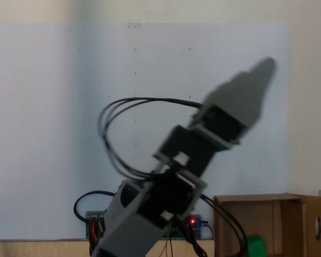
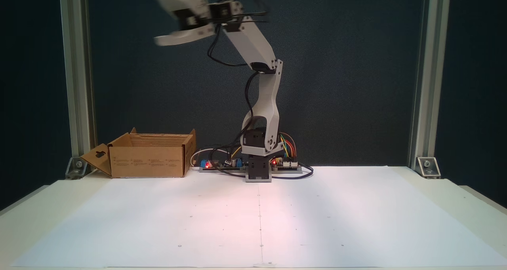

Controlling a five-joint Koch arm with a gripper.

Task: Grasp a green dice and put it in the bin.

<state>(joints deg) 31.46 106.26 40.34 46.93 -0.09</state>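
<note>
One fixed view shows it: the green dice point(image 1: 255, 245) lies inside the bin point(image 2: 148, 161), a cube with no long axis. My gripper point(image 2: 152, 14) hangs high above the bin, part open, empty.

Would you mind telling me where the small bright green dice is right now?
In a fixed view, the small bright green dice sits inside the brown cardboard bin at lower right, just right of the grey arm's base; the raised gripper is open and empty.

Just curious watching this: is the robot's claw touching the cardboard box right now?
Apart. A fixed view shows the gripper raised high with open air above the cardboard box on the table.
</note>
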